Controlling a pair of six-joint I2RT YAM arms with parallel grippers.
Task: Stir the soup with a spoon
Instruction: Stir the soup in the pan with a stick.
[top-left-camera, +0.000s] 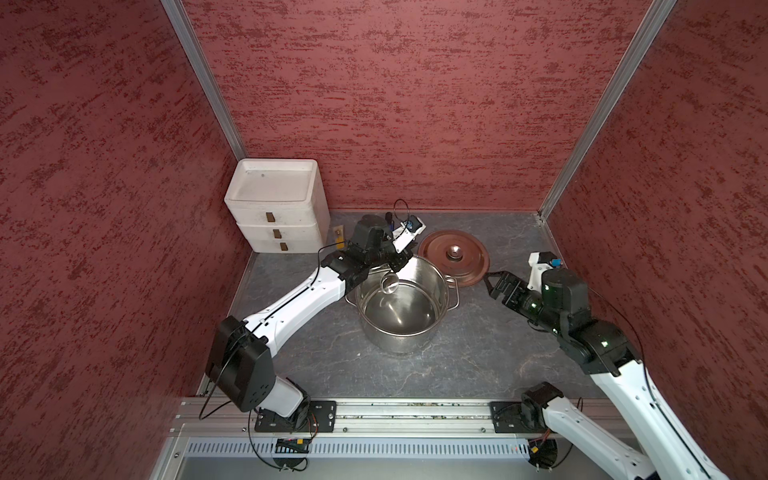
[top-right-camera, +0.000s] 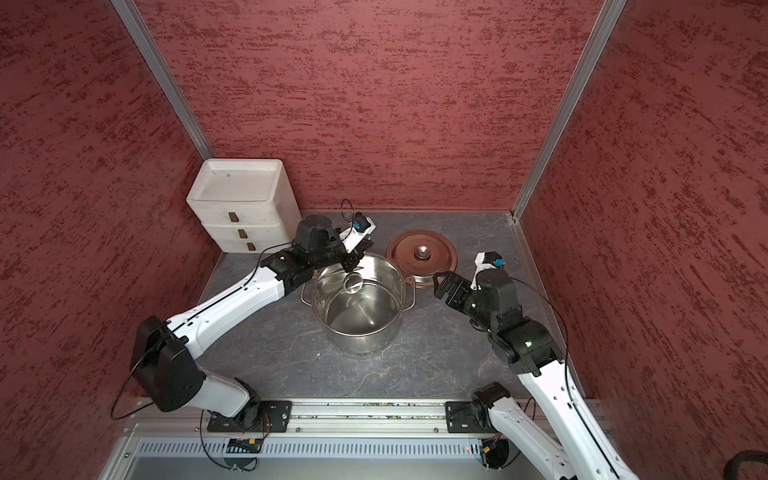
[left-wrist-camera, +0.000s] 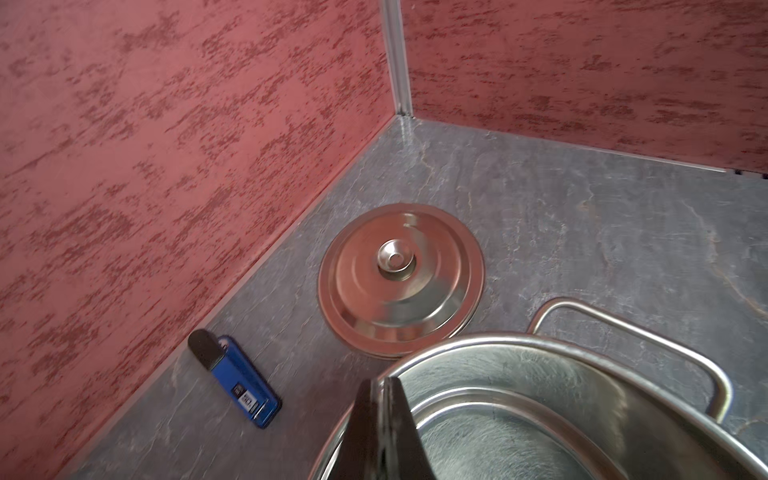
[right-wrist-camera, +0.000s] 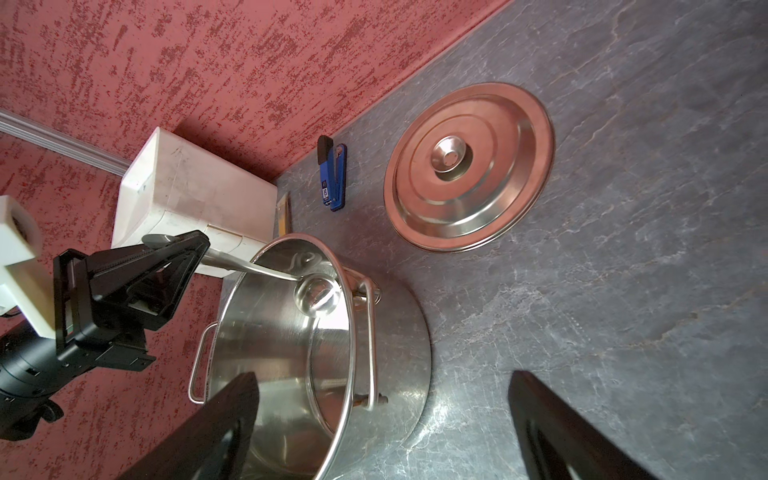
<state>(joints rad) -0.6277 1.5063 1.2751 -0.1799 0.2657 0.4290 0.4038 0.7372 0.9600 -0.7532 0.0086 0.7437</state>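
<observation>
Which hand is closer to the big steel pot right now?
Left. The left hand is at the far rim of the pot, gripping a ladle that reaches into it. The right hand is open, off to the side near the lid.

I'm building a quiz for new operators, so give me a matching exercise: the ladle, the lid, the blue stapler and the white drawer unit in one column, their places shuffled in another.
1. ladle
2. lid
3. blue stapler
4. white drawer unit

A. back left corner of the table
B. gripped by the left end effector, bowl at the mouth of the pot
C. flat on the table, knob up, behind the pot to its right
D. lying between the drawers and the lid

Pairs: 1-B, 2-C, 3-D, 4-A.
</observation>
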